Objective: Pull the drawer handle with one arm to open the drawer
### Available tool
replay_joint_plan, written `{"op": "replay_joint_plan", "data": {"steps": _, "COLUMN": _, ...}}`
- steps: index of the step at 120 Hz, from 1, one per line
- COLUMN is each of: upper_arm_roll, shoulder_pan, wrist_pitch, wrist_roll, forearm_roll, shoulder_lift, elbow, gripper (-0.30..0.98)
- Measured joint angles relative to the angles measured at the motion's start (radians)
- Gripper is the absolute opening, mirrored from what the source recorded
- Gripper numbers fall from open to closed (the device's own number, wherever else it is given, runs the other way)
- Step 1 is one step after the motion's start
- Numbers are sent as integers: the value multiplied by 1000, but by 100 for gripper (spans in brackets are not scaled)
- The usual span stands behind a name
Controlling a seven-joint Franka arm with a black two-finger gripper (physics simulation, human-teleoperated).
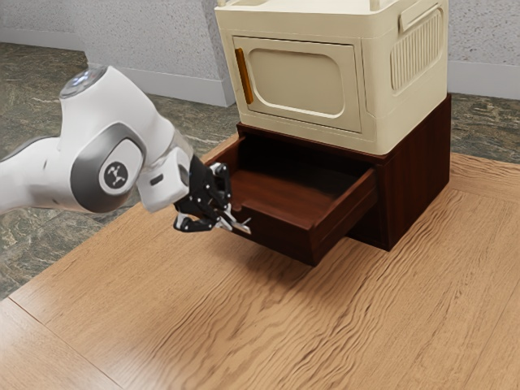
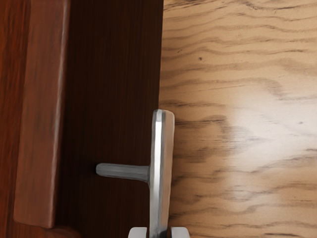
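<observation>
Item: one black two-finger gripper [image 1: 231, 218], hanging from a white-and-grey jointed robot arm [image 1: 114, 154] that is reaching in from the exterior view's left. Jaws: standing narrow, closing on a silver, straight-barred metal handle [image 2: 161, 148] from two sides, its bar running between them.

Item: the handle, projecting on a slim grey stem [image 2: 121, 171] from the dark front of a red-brown wooden drawer [image 1: 276, 229]; it is sitting outside the drawer, above the tabletop.

Item: the drawer, standing well out of its box-shaped, dark red-brown wooden cabinet [image 1: 416, 175] and showing its floor and side walls.

Item: one cream, round-cornered cupboard [image 1: 378, 89], resting on top of the cabinet. Its panelled door [image 1: 296, 81] is lying flush with the front and carrying an upright orange-brown handle strip [image 1: 244, 75].

Item: one light-brown wood-grained tabletop [image 1: 390, 325], supporting the cabinet.

Surroundings: a grey-green stone-patterned floor [image 1: 36, 81] and speckled pale walls [image 1: 154, 32] are forming the background.
</observation>
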Motion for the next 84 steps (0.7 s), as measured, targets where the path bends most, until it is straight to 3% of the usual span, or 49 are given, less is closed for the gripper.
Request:
{"op": "replay_joint_plan", "data": {"steps": 20, "upper_arm_roll": 0, "shoulder_pan": -1, "wrist_pitch": 1, "wrist_roll": 1, "forearm_roll": 0, "shoulder_lift": -4, "elbow": -4, "gripper": -2}}
{"op": "replay_joint_plan", "data": {"steps": 45, "upper_arm_roll": 0, "shoulder_pan": -1, "wrist_pitch": 0, "wrist_roll": 1, "forearm_roll": 0, "shoulder_lift": -9, "elbow": -9, "gripper": 11}}
{"op": "replay_joint_plan", "data": {"steps": 65, "upper_arm_roll": -2, "shoulder_pan": -4, "wrist_pitch": -27, "wrist_roll": -1, "forearm_roll": -2, "shoulder_lift": -78, "elbow": 4, "gripper": 17}}
{"op": "replay_joint_plan", "data": {"steps": 73, "upper_arm_roll": -2, "shoulder_pan": -4, "wrist_pitch": -71, "wrist_roll": -4, "forearm_roll": -3, "shoulder_lift": -90, "elbow": 59, "gripper": 21}}
{"op": "replay_joint_plan", "data": {"steps": 84, "upper_arm_roll": -1, "shoulder_pan": 2, "wrist_pitch": -180, "wrist_roll": -14, "forearm_roll": 3, "shoulder_lift": -50, "elbow": 217, "gripper": 36}}
